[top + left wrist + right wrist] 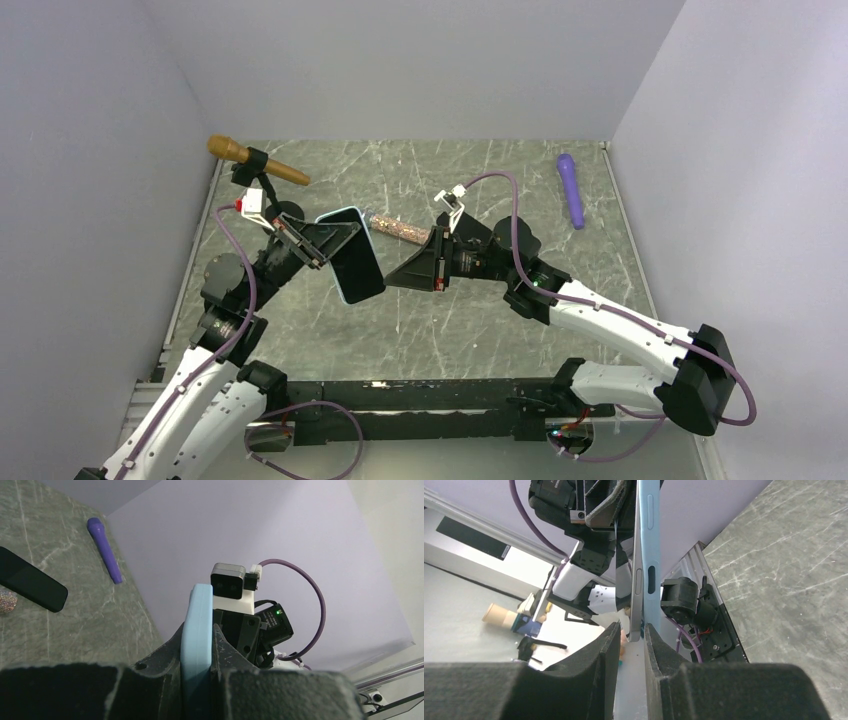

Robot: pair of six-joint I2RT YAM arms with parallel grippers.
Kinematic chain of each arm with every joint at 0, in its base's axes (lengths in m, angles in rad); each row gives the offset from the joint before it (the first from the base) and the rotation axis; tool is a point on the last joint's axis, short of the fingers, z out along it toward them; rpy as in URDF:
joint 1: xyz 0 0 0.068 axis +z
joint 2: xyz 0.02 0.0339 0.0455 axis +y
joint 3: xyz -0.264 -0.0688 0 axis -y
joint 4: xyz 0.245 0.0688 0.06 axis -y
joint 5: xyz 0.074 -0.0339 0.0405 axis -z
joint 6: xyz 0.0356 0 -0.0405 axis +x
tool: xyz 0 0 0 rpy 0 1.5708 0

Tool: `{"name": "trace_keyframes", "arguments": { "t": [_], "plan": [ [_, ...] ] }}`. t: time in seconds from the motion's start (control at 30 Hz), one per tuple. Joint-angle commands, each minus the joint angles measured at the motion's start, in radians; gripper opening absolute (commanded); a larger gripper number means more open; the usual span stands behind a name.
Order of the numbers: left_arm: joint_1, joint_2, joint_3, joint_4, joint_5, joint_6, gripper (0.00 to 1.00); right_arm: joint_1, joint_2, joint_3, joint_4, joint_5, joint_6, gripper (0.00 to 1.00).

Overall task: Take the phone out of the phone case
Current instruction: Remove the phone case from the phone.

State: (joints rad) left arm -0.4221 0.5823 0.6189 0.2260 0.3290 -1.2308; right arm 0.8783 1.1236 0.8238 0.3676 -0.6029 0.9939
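left pincer (197,647) clamped on the rim of the pale blue case (196,612), holding it upright in the air, left of centre in the top view. right pincer (630,630) slightly apart, straddling the lower edge of the phone (638,580), gaps on both sides. grey marbled table (450,320) below. purple microphone (571,190) upper right, brown microphone (258,162) upper left, plain walls around. the phone sits partly out of the case, screen dark.

R wrist: phone (638,580) & case (652,530) tops cut by frame edge.
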Motion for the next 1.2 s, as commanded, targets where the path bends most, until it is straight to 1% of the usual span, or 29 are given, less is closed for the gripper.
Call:
{"name": "trace_keyframes", "arguments": {
  "t": [0.0, 0.23, 0.43, 0.57, 0.7, 0.77, 0.93, 1.07, 1.17],
  "plan": [
    [-0.003, 0.001, 0.011, 0.094, 0.024, -0.017, 0.0, 0.016, -0.007, 0.031, 0.05, 0.011, -0.004, 0.27],
    [-0.003, 0.005, 0.008, 0.103, 0.043, -0.023, 0.0, 0.035, 0.038, 0.034, 0.097, 0.006, 0.017, 0.27],
    [-0.002, 0.023, 0.0, 0.113, 0.07, -0.028, 0.0, 0.04, 0.074, 0.075, 0.103, 0.015, 0.025, 0.27],
    [-0.003, 0.039, 0.009, 0.091, 0.099, -0.005, 0.0, 0.04, 0.118, 0.095, 0.166, -0.01, 0.069, 0.27],
    [-0.004, 0.053, 0.028, 0.048, 0.126, 0.042, 0.0, 0.042, 0.148, 0.113, 0.195, -0.013, 0.1, 0.27],
    [-0.004, 0.045, 0.027, 0.033, 0.118, 0.064, 0.0, 0.044, 0.158, 0.124, 0.2, -0.018, 0.107, 0.27],
    [-0.004, 0.036, 0.06, -0.071, 0.088, 0.156, 0.0, 0.053, 0.164, 0.149, 0.198, -0.023, 0.104, 0.28],
    [-0.004, 0.028, 0.1, -0.185, 0.033, 0.269, 0.0, 0.08, 0.158, 0.164, 0.182, -0.012, 0.095, 0.28],
    [-0.003, 0.026, 0.103, -0.224, 0.006, 0.317, 0.0, 0.096, 0.17, 0.163, 0.217, -0.014, 0.116, 0.28]
  ]
}}
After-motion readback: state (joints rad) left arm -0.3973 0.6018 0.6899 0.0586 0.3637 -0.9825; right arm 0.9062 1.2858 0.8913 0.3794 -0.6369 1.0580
